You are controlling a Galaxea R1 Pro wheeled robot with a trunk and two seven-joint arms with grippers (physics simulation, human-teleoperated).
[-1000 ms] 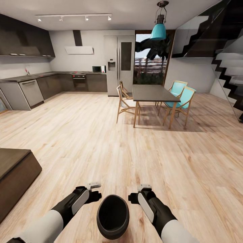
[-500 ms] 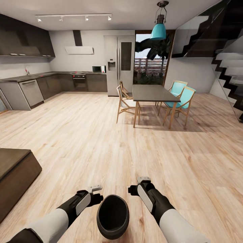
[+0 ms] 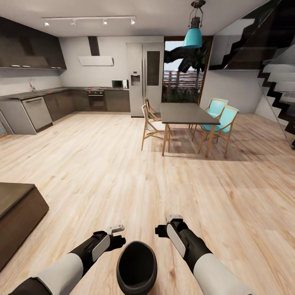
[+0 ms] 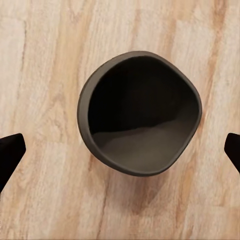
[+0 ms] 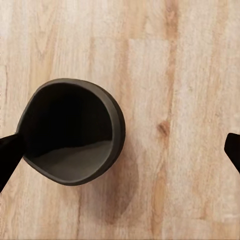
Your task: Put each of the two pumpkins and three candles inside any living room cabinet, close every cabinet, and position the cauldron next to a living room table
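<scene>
Standing on the pale wood-plank floor (image 3: 123,164) between the two forearms is the dark grey, round, open-mouthed cauldron (image 3: 136,267), low in the head view just in front of the robot. From the left wrist camera the cauldron (image 4: 140,112) shows upright with an empty dark interior, framed between the two black fingertips (image 4: 10,152) of the left gripper (image 3: 116,233), which stand far apart and touch nothing. In the right wrist view the cauldron (image 5: 72,131) lies toward one fingertip (image 5: 9,150) of the right gripper (image 3: 170,223); that tip overlaps the rim's edge in the picture, though contact cannot be told. Its jaws too are spread wide, with the cauldron and some bare floor between them.

At the left edge of the head view sits a corner of the long, low, dark brown wood cabinet (image 3: 18,213), its visible side closed. Well ahead stands a dark-topped dining table with light wooden legs (image 3: 184,114), flanked by wooden chairs and turquoise-seated chairs (image 3: 223,119), under a turquoise pendant lamp (image 3: 192,37). The grey kitchen units (image 3: 61,102) line the far left wall, and a dark staircase (image 3: 274,73) rises at the right.
</scene>
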